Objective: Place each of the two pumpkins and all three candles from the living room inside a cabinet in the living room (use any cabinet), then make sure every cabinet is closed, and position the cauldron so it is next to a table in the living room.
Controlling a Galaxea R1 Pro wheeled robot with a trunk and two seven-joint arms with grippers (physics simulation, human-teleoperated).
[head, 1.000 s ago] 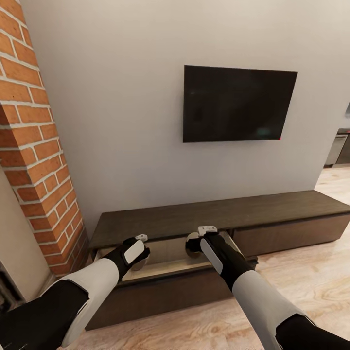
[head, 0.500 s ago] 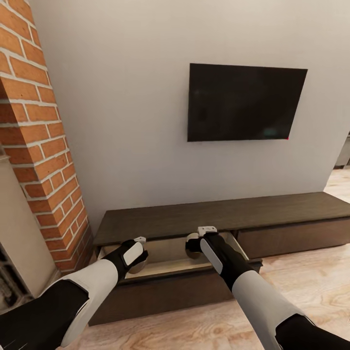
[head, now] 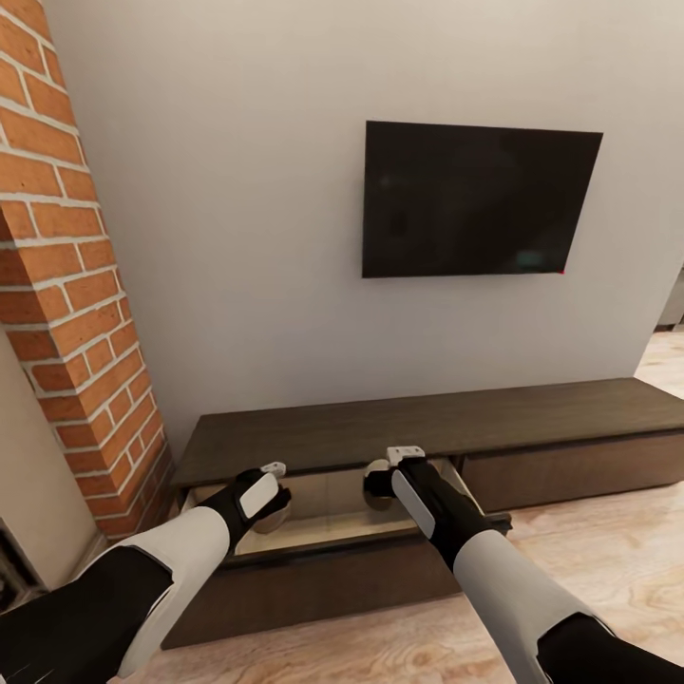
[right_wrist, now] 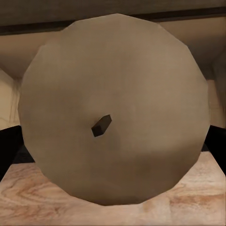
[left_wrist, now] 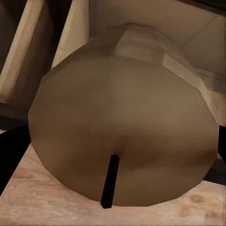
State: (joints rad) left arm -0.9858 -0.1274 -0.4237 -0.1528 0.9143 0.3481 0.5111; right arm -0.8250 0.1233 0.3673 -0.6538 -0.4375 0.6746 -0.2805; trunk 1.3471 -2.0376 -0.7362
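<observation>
The cabinet (head: pixel 427 423) runs along the wall, and its left drawer (head: pixel 328 499) is pulled out, showing a pale inside. My left gripper (head: pixel 273 499) hangs over the drawer's left part, shut on a beige candle (head: pixel 277 518). My right gripper (head: pixel 382 475) hovers over the drawer's right part, shut on a second candle (head: pixel 376 471). In the left wrist view the candle (left_wrist: pixel 122 117) is seen close up with its dark wick (left_wrist: pixel 109 181). The right wrist view faces the other candle's (right_wrist: pixel 113 108) top and wick (right_wrist: pixel 101 125) head on. Pumpkins, cauldron and table are out of view.
A black TV (head: pixel 480 199) hangs on the grey wall above the cabinet. A red brick column (head: pixel 66 285) stands close on the left. The cabinet's right drawer front (head: pixel 560 465) is shut. Light wood floor (head: pixel 608 560) stretches to the right.
The head camera has swung a little, shifting the whole picture. Both grippers keep their candles over the open drawer, with no clear move of their own.
</observation>
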